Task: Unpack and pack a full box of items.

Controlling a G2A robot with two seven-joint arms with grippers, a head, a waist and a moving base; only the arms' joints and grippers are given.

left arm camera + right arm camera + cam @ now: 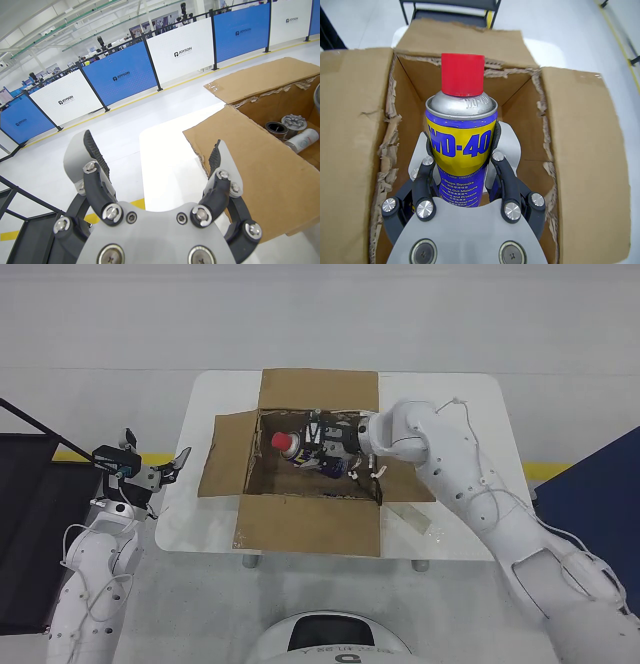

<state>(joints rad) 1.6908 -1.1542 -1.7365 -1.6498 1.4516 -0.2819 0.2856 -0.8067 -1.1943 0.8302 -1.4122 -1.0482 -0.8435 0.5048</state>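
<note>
Arms: the left arm (100, 554) and right arm (470, 479) are built of white, rounded shell segments, with thin pale cables (463, 404) looped along the outside.

Grippers: the left gripper (153, 150) and right gripper (462, 140) each have a silver-grey base plate (155, 232) and black curved linkage bars (96, 190). Bright round-headed screws (112, 212) mark the pivots. Pale grey finger shells (72, 155) are lined with black ribbed pads (96, 150).

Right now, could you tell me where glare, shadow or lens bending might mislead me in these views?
Top view: the box interior is shaded, so only the red cap of the spray can stands out. Left wrist view: the wide lens bows the fence panels, and the white table glares beyond the open left gripper. Right wrist view: highlights streak the can's metal shoulder.
</note>
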